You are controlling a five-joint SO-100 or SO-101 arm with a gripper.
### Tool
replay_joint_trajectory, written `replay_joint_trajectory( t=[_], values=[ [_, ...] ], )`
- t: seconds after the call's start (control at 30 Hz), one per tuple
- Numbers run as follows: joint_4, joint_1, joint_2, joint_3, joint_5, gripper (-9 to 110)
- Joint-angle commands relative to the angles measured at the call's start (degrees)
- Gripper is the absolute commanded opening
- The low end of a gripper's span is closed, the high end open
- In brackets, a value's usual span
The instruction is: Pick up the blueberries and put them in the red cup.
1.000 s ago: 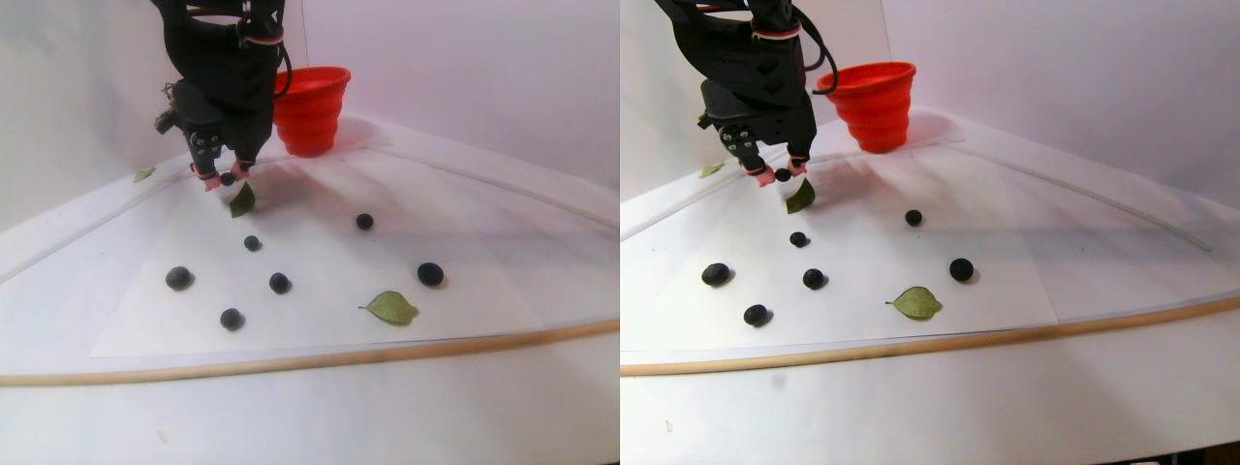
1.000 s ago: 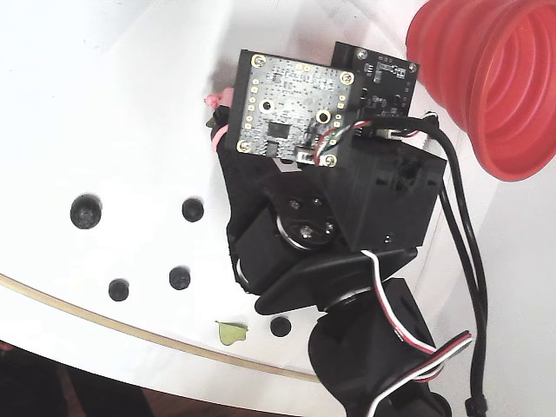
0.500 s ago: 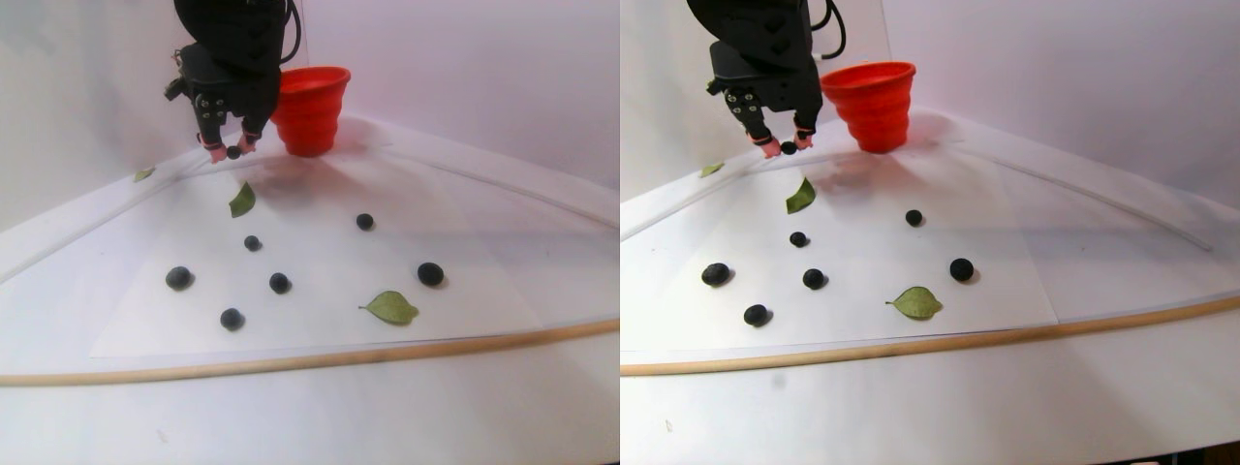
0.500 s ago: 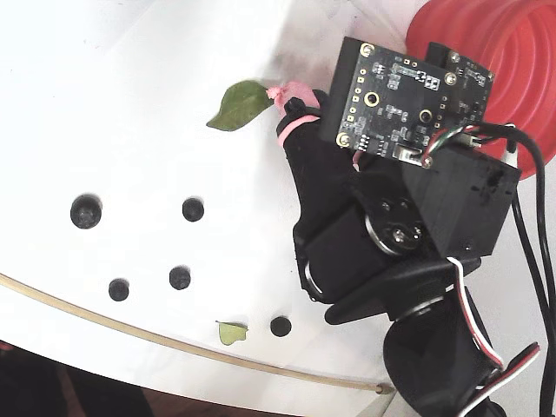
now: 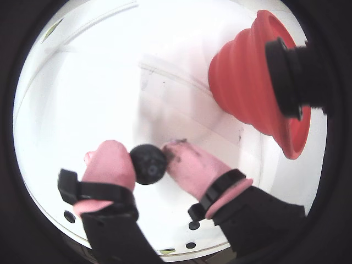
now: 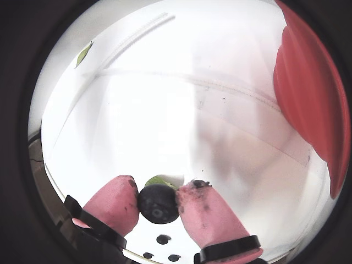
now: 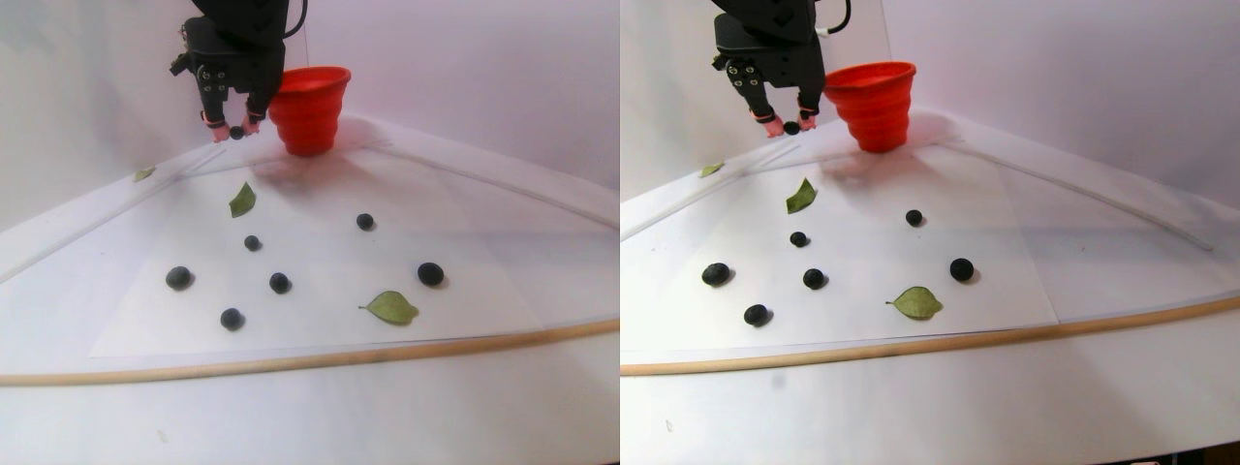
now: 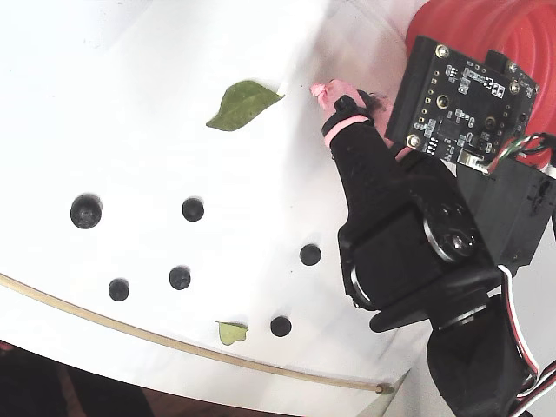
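Note:
My gripper (image 5: 147,158) has pink-padded fingers and is shut on one dark blueberry (image 5: 148,164), held off the table. The berry also shows between the pads in the other wrist view (image 6: 158,203) and in the stereo pair view (image 7: 236,133). The red cup (image 7: 310,111) with ribbed walls stands upright at the back, just right of the gripper. It sits at the upper right in both wrist views (image 5: 247,82) (image 6: 308,93). Several more blueberries (image 7: 280,283) lie scattered on the white sheet nearer the front, as the fixed view (image 8: 180,277) also shows.
Green leaves lie on the sheet near the cup (image 7: 241,201), at the front right (image 7: 392,307) and at the far left (image 7: 143,174). A thin wooden strip (image 7: 291,360) runs along the front. A pale wall stands behind the cup.

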Motion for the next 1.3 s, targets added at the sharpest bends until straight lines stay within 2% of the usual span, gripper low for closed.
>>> replay_joint_trajectory(
  t=[0.0,0.53,1.27],
  values=[
    [1.49,-0.18,7.82,-0.79,0.62,12],
    [8.26,0.18,17.75,-0.70,2.64,13],
    [11.78,2.99,20.57,-7.12,6.24,13]
  ],
)
